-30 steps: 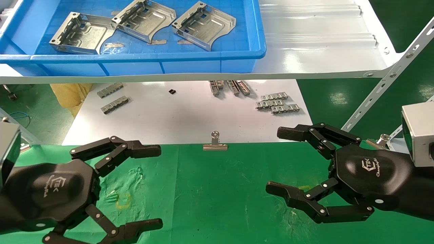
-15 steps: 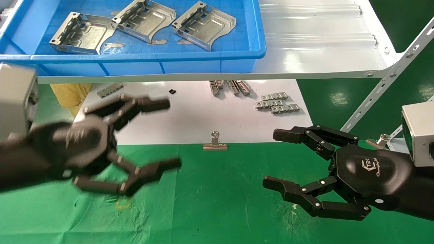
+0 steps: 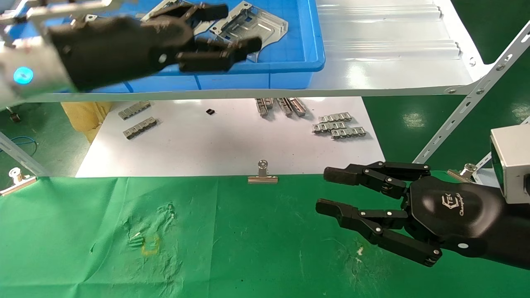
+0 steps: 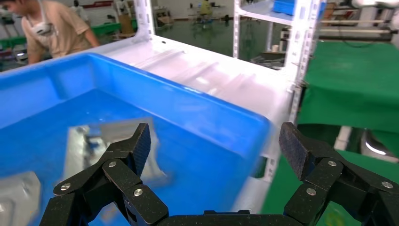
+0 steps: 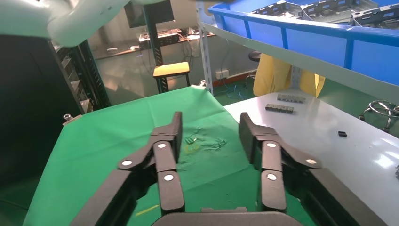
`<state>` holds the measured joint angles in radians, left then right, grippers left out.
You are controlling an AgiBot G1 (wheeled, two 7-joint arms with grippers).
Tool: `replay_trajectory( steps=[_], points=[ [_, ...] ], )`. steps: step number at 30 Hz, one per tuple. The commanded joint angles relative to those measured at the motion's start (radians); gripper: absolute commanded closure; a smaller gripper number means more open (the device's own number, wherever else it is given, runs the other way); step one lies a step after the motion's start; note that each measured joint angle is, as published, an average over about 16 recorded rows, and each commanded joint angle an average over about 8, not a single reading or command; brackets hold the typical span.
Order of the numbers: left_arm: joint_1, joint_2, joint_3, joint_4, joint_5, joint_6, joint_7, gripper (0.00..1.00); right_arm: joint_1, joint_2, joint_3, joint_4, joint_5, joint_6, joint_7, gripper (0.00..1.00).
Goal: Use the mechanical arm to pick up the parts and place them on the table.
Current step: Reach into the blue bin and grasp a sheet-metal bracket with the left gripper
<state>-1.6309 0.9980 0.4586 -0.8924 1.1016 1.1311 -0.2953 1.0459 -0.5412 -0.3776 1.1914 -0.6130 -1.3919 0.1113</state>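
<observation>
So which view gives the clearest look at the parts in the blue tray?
The right wrist view: the parts sit sharp above the blue tray wall, edge-on. In the head view the left gripper covers most of them; only one shows. The left wrist view shows one blurred part.

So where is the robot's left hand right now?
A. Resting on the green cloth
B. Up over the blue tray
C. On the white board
B: the left gripper is raised over the blue tray, open, above the metal parts, holding nothing.
</observation>
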Motion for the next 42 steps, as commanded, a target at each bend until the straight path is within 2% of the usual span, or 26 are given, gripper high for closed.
replay_trajectory(
  steps=[1, 11, 20, 22, 23, 28, 30, 42],
  points=[
    [-0.067, 0.045, 0.026, 0.077, 0.044, -0.012, -0.003, 0.0, 0.0, 0.0, 0.0, 0.0, 0.0, 0.0, 0.0, 1.0],
    [-0.318, 0.22, 0.12, 0.497, 0.196, -0.024, 0.099, 0.0, 0.0, 0.0, 0.0, 0.0, 0.0, 0.0, 0.0, 1.0],
    [-0.416, 0.313, 0.155, 0.728, 0.266, -0.146, 0.162, 0.02, 0.0, 0.0, 0.0, 0.0, 0.0, 0.0, 0.0, 1.0],
    [-0.422, 0.327, 0.16, 0.757, 0.273, -0.181, 0.169, 0.16, 0.0, 0.0, 0.0, 0.0, 0.0, 0.0, 0.0, 1.0],
    [-0.424, 0.333, 0.161, 0.767, 0.276, -0.196, 0.171, 0.26, 0.0, 0.0, 0.0, 0.0, 0.0, 0.0, 0.0, 1.0],
    [-0.422, 0.349, 0.165, 0.787, 0.276, -0.239, 0.175, 0.87, 0.0, 0.0, 0.0, 0.0, 0.0, 0.0, 0.0, 1.0],
    [-0.421, 0.35, 0.165, 0.784, 0.273, -0.235, 0.174, 0.98, 0.0, 0.0, 0.0, 0.0, 0.0, 0.0, 0.0, 1.0],
    [-0.416, 0.347, 0.179, 0.786, 0.268, -0.186, 0.166, 1.0, 0.0, 0.0, 0.0, 0.0, 0.0, 0.0, 0.0, 1.0]
  ],
)
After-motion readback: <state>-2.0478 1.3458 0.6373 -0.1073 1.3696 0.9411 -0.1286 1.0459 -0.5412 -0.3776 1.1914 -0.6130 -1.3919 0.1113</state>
